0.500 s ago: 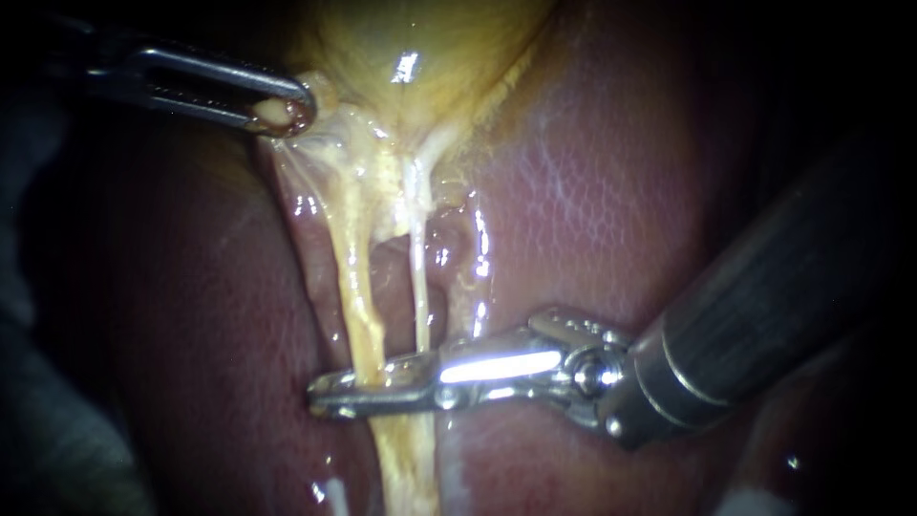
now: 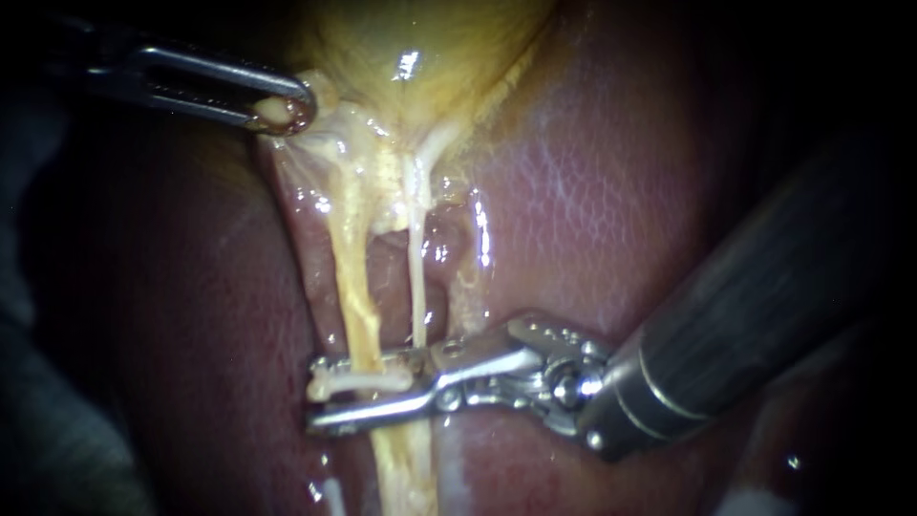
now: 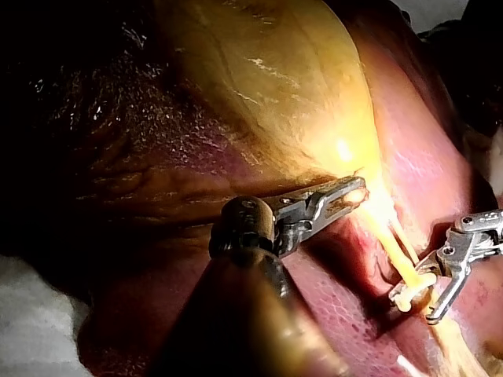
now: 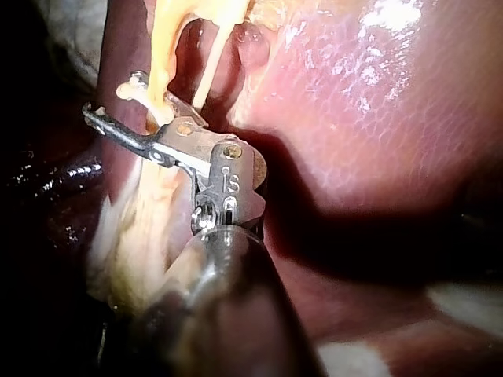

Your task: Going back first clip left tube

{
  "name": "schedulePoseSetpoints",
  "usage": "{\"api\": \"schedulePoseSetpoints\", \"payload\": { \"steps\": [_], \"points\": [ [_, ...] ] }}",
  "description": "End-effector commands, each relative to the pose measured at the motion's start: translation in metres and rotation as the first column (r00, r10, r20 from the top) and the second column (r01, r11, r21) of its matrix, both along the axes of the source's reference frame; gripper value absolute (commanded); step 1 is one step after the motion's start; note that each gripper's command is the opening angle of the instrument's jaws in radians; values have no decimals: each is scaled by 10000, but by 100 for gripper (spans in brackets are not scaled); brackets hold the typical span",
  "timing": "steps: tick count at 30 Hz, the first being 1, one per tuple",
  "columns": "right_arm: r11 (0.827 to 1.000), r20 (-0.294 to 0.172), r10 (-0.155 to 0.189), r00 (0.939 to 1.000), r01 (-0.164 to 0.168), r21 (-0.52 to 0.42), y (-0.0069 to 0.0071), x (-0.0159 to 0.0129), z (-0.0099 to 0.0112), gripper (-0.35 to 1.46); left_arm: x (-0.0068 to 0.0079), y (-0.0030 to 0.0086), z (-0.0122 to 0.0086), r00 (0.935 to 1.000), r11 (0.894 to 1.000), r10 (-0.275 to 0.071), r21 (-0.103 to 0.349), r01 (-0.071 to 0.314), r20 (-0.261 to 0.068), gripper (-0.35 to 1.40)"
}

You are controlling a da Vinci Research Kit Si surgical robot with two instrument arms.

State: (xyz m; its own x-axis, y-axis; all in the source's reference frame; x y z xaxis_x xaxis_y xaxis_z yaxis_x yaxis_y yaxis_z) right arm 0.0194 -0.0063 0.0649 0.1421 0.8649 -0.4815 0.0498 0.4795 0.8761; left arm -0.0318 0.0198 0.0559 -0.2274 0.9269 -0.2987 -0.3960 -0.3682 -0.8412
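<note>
since a moment ago the hand of the right instrument [image 2: 315, 394] has spread, baring a white clip [image 2: 336, 384] across the left tube [image 2: 355, 296]; the left instrument [image 2: 285, 112] pinches the gallbladder [image 2: 401, 48] edge.

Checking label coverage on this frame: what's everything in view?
gallbladder: 1, yellow, above the tubes
liver: 1, red-pink, either side of the tubes
left tube: 1, yellow, runs down from gallbladder
right tube: 1, whitish, thinner, beside left tube
clip: 1, white, across left tube
cloth: 1, white, beside liver
left instrument: 1, metal, tool shut on gallbladder edge
right instrument: 1, metal, tool open around clip and left tube
</note>
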Motion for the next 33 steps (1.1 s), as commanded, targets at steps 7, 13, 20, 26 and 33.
{"api": "schedulePoseSetpoints", "payload": {
  "steps": [7, 13, 20, 26, 33],
  "points": [
    [9894, 903, -87, 9959, 217, -1437, 8, -8, 4, 50, 0, 0, 0, 10000, 10000, 2, -1, -2, -1, -35],
    [9796, 1104, -156, 9938, 373, -1976, 12, -17, -2, 50, 0, 0, 0, 10000, 10000, 1, -1, -1, -1, -35],
    [9051, 800, -615, 9949, 894, -4157, 18, -51, -25, 50, 1, -1, 0, 10000, 10000, 2, -3, -2, -1, -35],
    [7967, 2021, -1408, 9692, 2321, -5581, 45, -107, -68, 50, 0, -2, 1, 10000, 10000, -1, -10, 1, -5, -35],
    [7389, 3133, -1568, 9366, 3217, -5920, 68, -159, -96, 50, 0, -2, 1, 10000, 10000, -3, -14, 3, -7, -35]
  ]
}}
